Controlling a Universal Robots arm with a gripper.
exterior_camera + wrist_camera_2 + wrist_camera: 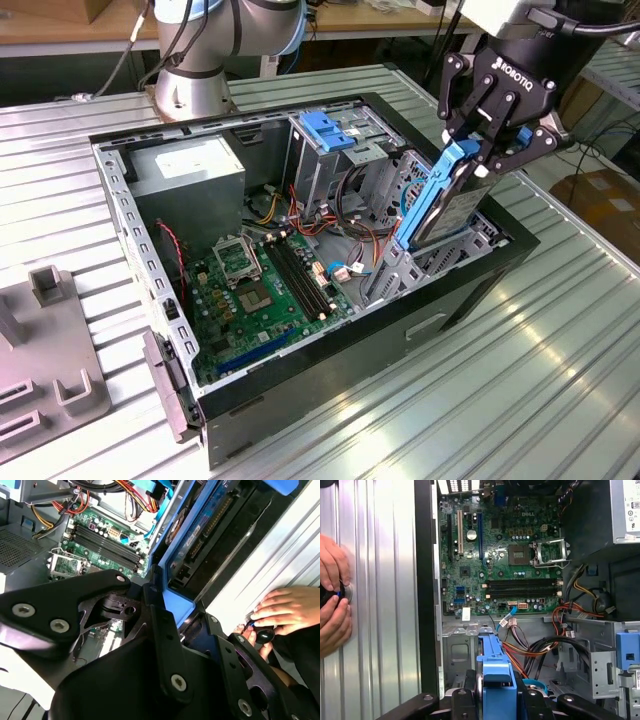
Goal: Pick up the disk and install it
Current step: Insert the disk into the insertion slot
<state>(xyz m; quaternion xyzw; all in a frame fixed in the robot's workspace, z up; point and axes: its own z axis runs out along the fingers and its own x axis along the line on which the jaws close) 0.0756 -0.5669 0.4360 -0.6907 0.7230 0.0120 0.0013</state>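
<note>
Our gripper [483, 152] is clenching the disk [450, 212] by its upper end; we are judging it rigid, weighty and shock-sensitive.

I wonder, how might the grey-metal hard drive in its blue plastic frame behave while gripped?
Probably stiff: the grey-metal hard drive in its blue plastic frame hangs tilted from the robot's hand without sagging. Likely dense for its size, so gripped at its upper end it may pivot. Its smooth frame could slip.
</note>
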